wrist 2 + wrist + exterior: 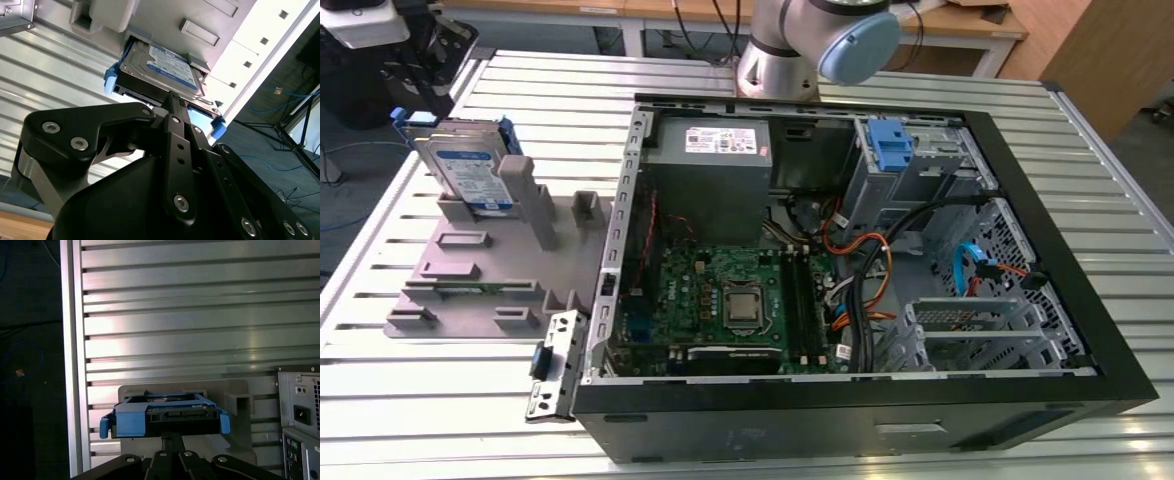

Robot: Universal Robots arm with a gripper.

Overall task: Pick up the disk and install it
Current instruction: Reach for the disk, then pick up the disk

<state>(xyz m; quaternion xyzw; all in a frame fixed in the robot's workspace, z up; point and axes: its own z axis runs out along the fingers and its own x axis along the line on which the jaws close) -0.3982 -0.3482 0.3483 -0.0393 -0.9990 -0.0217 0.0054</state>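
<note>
End effector (172,97), prob. closed, pointing at disk (160,67) in holder (165,20).

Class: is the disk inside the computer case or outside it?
Outside: the disk stands in a grey holder beside the case.

Black end effector (172,98) points at the disk (159,67), dead ahead at its 12 o'clock; contact unclear. Disk sits label-out in a grey holder (200,25) on the ribbed metal tabletop (55,60). Blue rails (111,80) flank the disk at its 9 and 3 o'clock.
</note>
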